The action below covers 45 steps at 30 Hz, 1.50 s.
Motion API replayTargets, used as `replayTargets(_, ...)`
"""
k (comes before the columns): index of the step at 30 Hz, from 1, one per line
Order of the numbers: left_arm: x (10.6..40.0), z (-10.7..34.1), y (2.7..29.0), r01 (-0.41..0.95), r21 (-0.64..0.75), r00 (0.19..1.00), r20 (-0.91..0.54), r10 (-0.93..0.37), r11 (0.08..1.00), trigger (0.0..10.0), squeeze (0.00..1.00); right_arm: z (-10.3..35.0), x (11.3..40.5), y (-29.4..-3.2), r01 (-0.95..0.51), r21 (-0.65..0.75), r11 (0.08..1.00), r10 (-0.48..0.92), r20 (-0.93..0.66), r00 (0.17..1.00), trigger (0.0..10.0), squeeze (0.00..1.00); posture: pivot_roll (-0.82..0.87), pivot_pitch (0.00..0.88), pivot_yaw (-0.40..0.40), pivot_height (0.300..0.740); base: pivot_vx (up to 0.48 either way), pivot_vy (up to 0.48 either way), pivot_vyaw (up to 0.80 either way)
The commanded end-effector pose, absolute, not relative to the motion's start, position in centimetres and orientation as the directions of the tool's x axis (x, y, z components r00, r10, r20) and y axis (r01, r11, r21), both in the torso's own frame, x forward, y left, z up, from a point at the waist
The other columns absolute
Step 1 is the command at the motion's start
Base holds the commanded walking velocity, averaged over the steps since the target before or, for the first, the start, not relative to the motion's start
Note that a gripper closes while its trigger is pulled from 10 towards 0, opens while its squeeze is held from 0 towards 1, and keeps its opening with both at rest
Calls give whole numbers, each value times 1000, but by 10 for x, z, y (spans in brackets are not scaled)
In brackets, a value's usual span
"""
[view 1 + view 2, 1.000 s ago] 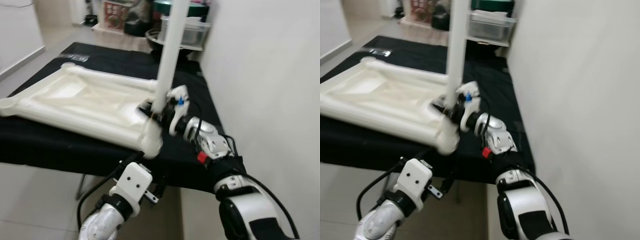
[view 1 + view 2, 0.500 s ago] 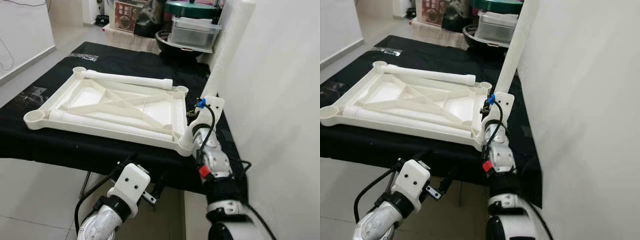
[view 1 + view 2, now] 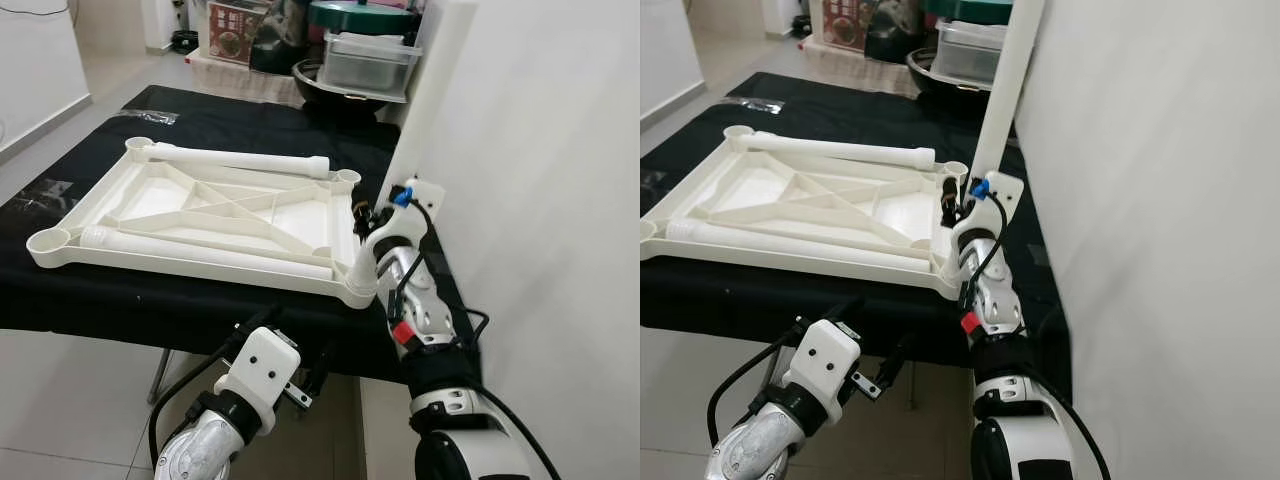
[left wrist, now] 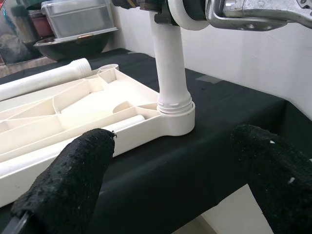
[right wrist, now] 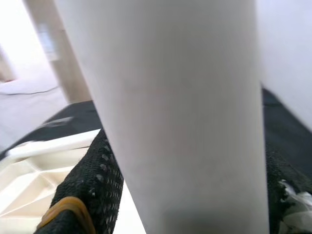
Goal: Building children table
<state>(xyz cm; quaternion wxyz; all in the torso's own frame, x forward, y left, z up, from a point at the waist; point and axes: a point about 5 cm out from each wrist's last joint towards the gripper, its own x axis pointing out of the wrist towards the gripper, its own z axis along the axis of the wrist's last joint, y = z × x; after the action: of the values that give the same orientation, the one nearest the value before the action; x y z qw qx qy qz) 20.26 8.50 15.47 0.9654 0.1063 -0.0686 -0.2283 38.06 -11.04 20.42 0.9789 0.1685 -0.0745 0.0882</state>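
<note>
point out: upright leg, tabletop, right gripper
upright leg (image 4: 168, 63), left wrist view, mid shaft above the corner socket
tabletop (image 3: 190, 262), left eye view, near edge rail
right gripper (image 5: 185, 195), right wrist view, between its fingers, clamped on the leg

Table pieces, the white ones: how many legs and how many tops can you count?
Table legs: 3, one upright leg in the right gripper, two loose legs lying on the top.
Table tops: 1, the upside-down top.
Total: 4.
</note>
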Motion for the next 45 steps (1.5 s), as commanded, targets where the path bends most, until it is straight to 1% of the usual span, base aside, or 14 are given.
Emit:
replayTargets(1,203,152,85,433,243,885,70,-461,868,10000,0,211,380,-109,-299,319,899,241,209,948,10000,0,104,34,-163,740,0,0,0)
replayTargets(5,204,151,85,429,231,887,71,-455,873,10000,0,205,364,-99,-793,182,582,783,141,606,10000,0,105,36,-162,740,0,0,0)
replayTargets(10,206,154,87,425,230,888,78,-452,875,10000,0,200,349,-92,-938,100,333,938,66,340,10000,0,107,45,-161,740,0,0,0)
replayTargets(16,205,153,87,426,231,889,73,-452,875,10000,0,201,352,-86,-953,42,300,953,21,301,9412,0,113,51,-161,740,0,0,0)
replayTargets(17,205,152,87,426,232,889,70,-452,874,10000,0,202,358,-85,-934,35,357,933,32,358,0,0,117,49,-163,740,0,0,0)
replayTargets(26,206,152,90,418,236,893,71,-444,877,10000,0,209,385,-95,-709,69,702,703,92,705,0,0,107,49,-158,740,0,0,0)
replayTargets(28,206,153,89,422,235,891,72,-449,875,10000,0,203,393,-105,-501,116,858,496,70,865,0,0,108,51,-155,740,0,0,0)
replayTargets(31,206,153,89,422,235,891,72,-449,875,10000,0,203,393,-105,-501,116,858,496,70,865,0,0,108,51,-155,740,0,0,0)
replayTargets(33,207,153,88,424,236,889,74,-451,874,10000,0,190,393,-126,-116,182,977,114,22,993,0,0,109,52,-158,740,0,0,0)
replayTargets(35,207,153,88,424,236,889,74,-451,874,10000,0,190,393,-126,-116,182,977,114,22,993,0,0,109,52,-158,740,0,0,0)
replayTargets(37,207,153,89,424,241,889,74,-452,873,10000,0,170,378,-135,236,249,939,-221,-85,971,0,0,118,48,-158,740,0,0,0)
replayTargets(43,207,153,90,421,247,890,73,-450,873,10000,0,164,370,-124,319,284,904,-295,-126,947,0,0,115,47,-158,740,0,0,0)
replayTargets(44,207,153,90,421,246,890,73,-450,873,10000,0,166,372,-118,273,295,916,-252,-111,962,8588,0,113,46,-158,740,0,0,0)
replayTargets(45,207,153,89,424,246,889,72,-453,872,10000,0,170,375,-115,234,296,926,-219,-84,972,10000,0,111,43,-158,740,0,0,0)
